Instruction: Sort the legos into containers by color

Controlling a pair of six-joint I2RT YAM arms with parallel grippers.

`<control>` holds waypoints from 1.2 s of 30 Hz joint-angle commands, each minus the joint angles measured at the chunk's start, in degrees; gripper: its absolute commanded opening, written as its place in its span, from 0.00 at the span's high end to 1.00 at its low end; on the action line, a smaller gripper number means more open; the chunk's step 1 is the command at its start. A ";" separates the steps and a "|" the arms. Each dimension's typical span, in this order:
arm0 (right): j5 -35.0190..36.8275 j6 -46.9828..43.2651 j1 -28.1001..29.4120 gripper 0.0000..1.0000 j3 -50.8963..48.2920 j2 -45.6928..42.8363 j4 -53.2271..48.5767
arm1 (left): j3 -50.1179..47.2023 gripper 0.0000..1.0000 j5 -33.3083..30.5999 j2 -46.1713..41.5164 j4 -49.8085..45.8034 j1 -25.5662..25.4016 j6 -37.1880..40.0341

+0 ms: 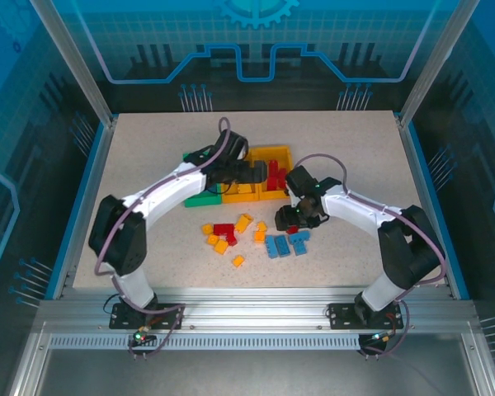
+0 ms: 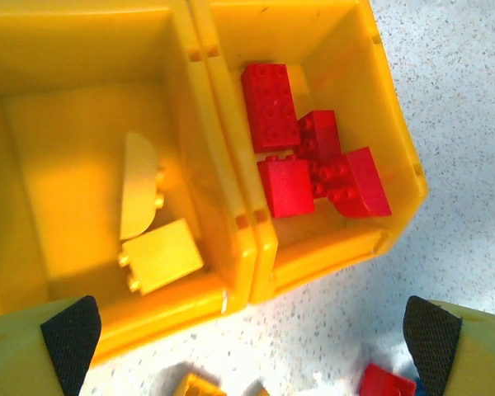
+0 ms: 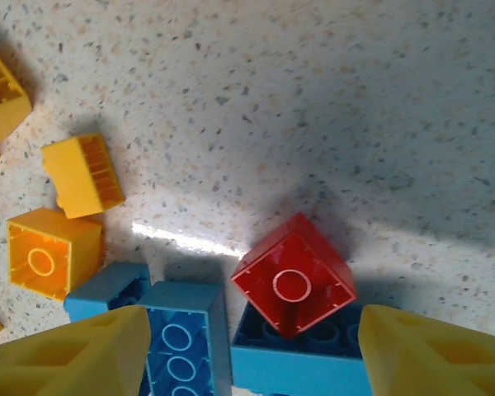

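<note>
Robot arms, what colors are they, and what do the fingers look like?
The left arm and right arm are white with chunky black joints, and a thin purplish cable loops along each. On the left gripper the fingers are yellow with black pads; the right gripper has yellow fingers too.

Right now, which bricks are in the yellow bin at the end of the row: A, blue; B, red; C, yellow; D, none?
B: the end bin holds several red bricks, while the yellow bricks lie in the middle bin beside it.
</note>
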 commanded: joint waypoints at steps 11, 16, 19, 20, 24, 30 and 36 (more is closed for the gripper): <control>2.75 3.62 1.80 0.33 -3.15 -0.55 -2.79 | -15.71 0.01 -2.96 -10.70 1.74 2.60 -2.08; 0.86 5.05 2.19 0.33 -3.62 -1.33 -1.89 | -17.77 0.01 -2.93 -12.00 2.21 3.65 -2.02; 0.77 5.89 2.42 0.32 -2.44 -0.43 -1.98 | -18.46 0.01 -2.88 -12.71 2.66 4.20 -1.93; 0.85 6.29 2.44 0.31 -1.86 0.30 -2.16 | -18.59 0.01 -2.86 -12.78 2.82 4.41 -1.80; 0.17 8.33 2.49 0.31 0.02 3.46 -2.79 | -18.85 0.01 -2.87 -13.13 2.76 4.67 -1.24; 0.94 12.28 2.57 0.31 0.78 5.45 -2.87 | -20.45 0.01 -2.61 -13.77 3.51 5.56 -0.96; 1.82 13.84 2.53 0.33 2.89 7.69 -3.41 | -21.36 0.01 -2.18 -14.14 4.37 6.48 -0.59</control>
